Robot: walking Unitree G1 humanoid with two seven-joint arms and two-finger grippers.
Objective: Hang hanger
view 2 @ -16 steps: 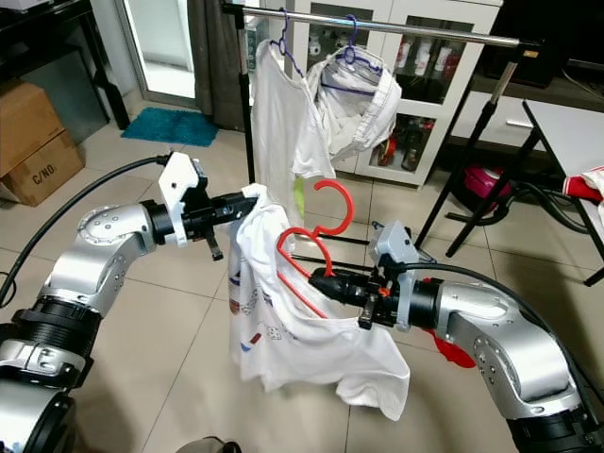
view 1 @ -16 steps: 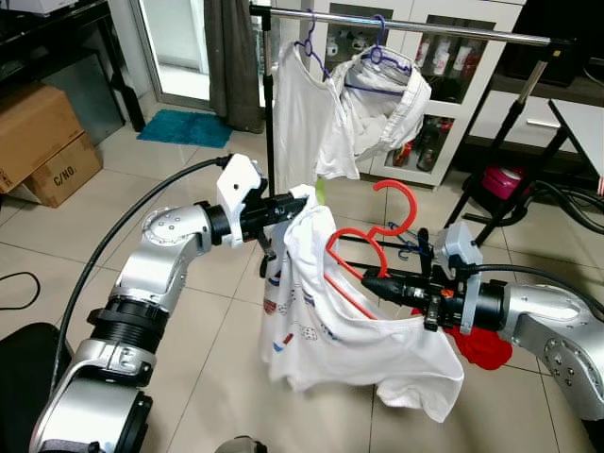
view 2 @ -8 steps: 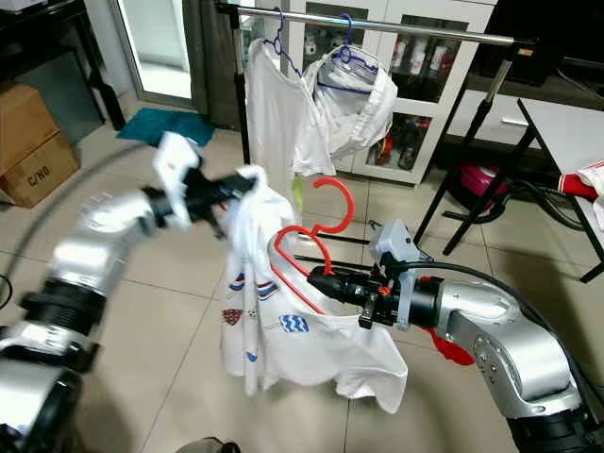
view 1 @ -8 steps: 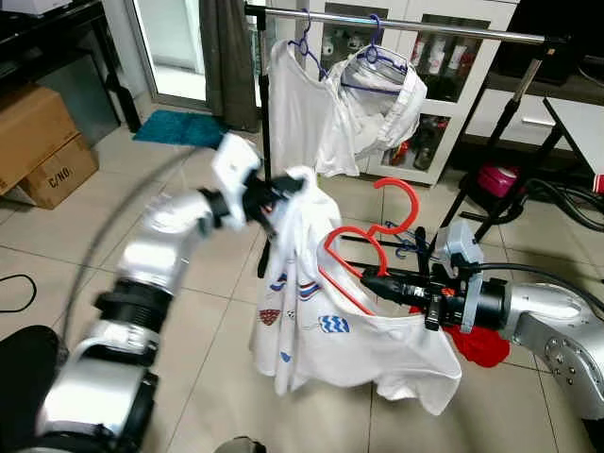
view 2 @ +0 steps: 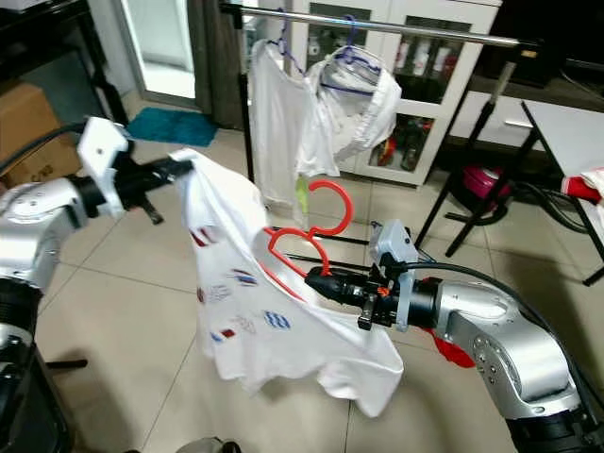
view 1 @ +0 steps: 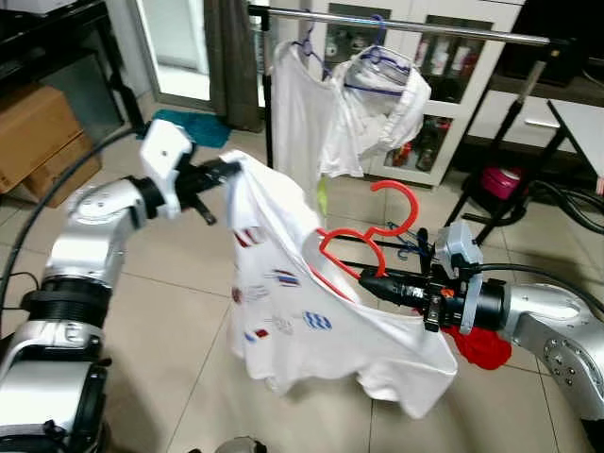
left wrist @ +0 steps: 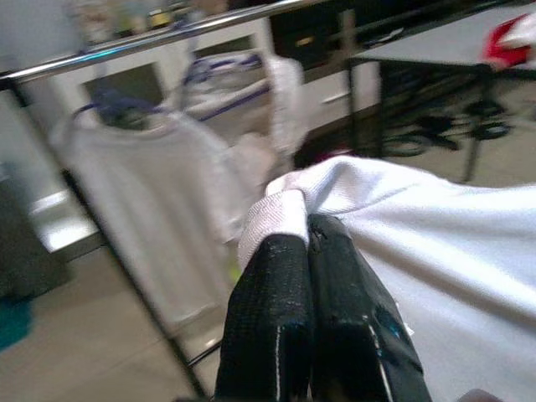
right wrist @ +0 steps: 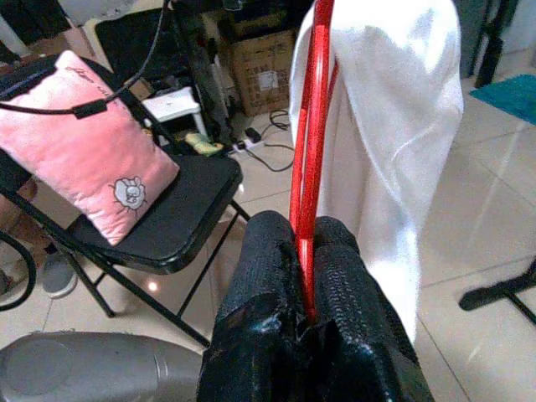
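Left eye view: left gripper (view 1: 226,172) pinches the white shirt (view 1: 302,321), right gripper (view 1: 370,285) clamps the red hanger (view 1: 363,247); dressing underway, then lifting to the rail (view 1: 415,25).

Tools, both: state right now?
Left tool: closed on the shirt.
Right tool: closed on the red hanger.
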